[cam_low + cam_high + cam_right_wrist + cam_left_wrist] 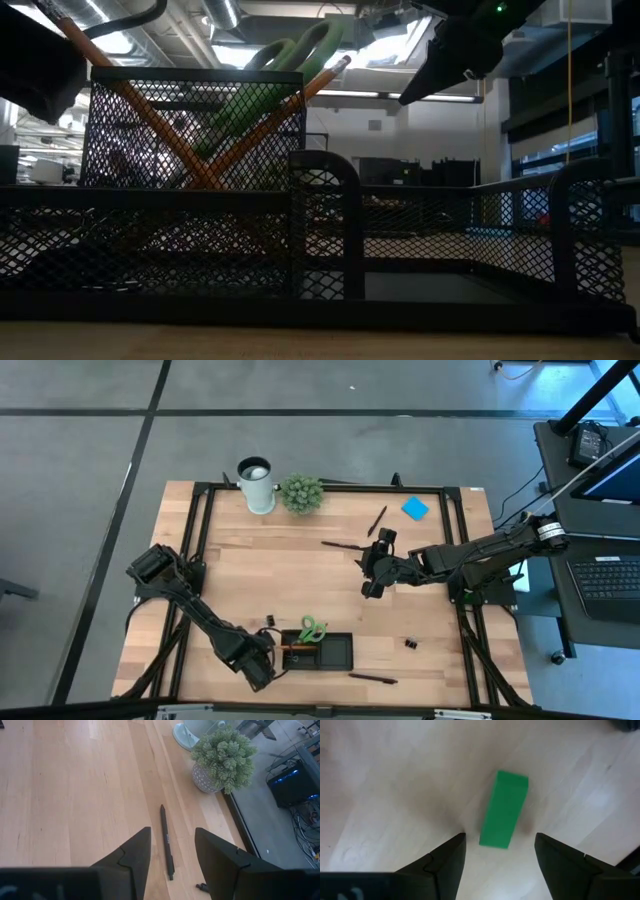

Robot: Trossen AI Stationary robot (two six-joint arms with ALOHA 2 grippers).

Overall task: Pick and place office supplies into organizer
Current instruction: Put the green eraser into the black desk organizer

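Note:
A small green eraser (503, 810) lies flat on the wood, left of the organizer (335, 652). My left gripper (500, 845) hangs open over it, pointing down, one finger on either side of the eraser's near end, and touches nothing. It stands at the tray's left end (264, 672). Green scissors (312, 628) and orange pencils (160, 130) stand in the organizer's tall compartment. My right gripper (172, 845) is open, raised over mid-table (368, 566), above a black pen (166, 842) that lies on the wood.
A white cup (256, 484) and a potted plant (301, 493) stand at the far edge. A blue sticky pad (415, 509) and a second pen (377, 520) lie far right. Another pen (372, 678) and binder clips (410, 644) lie near the front.

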